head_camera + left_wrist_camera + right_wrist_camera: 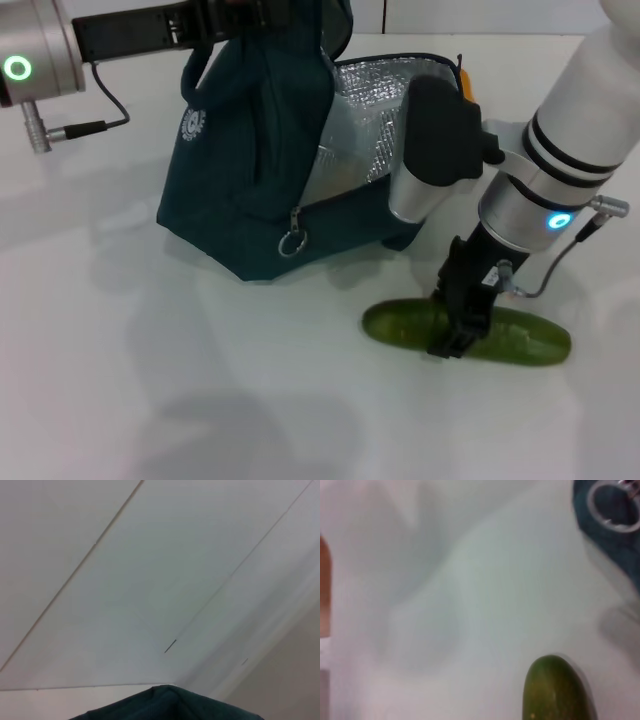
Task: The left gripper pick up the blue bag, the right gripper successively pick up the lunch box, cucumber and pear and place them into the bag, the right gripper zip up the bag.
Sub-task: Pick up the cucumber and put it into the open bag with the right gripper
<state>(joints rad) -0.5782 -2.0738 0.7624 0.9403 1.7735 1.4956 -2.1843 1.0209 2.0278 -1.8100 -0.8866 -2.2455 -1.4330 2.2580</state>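
The blue bag (250, 160) stands open on the white table, its silver lining (375, 120) facing right and its ring zipper pull (291, 243) hanging in front. My left gripper (235, 25) is shut on the bag's top and holds it up; the left wrist view shows only a tip of the bag (167, 705). The cucumber (520, 335) lies on the table in front of the bag. My right gripper (458, 318) straddles its middle, fingers part open around its sides. One end of the cucumber (555, 690) shows in the right wrist view. A sliver of the orange pear (465, 85) peeks out behind the bag. The lunch box is hidden.
The white table (150, 380) stretches bare to the left and front of the bag. The left arm's cable (100, 120) hangs near the bag's left side. The ring pull (612, 510) is also in the right wrist view.
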